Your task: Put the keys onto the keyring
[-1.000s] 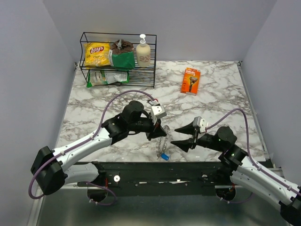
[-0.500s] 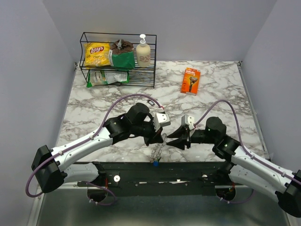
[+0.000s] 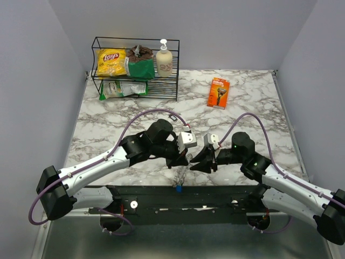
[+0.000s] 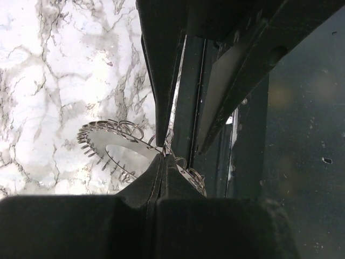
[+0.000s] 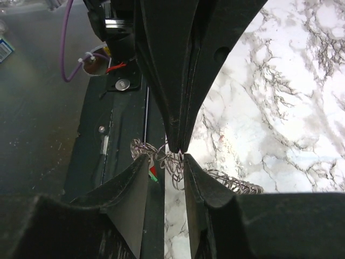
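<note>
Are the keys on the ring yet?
Partway, it seems. Done: the left gripper holds the keyring pinched, and a blue key seems to dangle from it. In hand: the open right gripper sits at the keyring beside a red-and-green key. Left: threading that on, if it isn't already.

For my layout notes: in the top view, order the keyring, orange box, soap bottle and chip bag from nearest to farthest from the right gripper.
1. keyring, just left of the right gripper
2. orange box, farther back
3. soap bottle, right end of rack
4. chip bag, its left end
</note>
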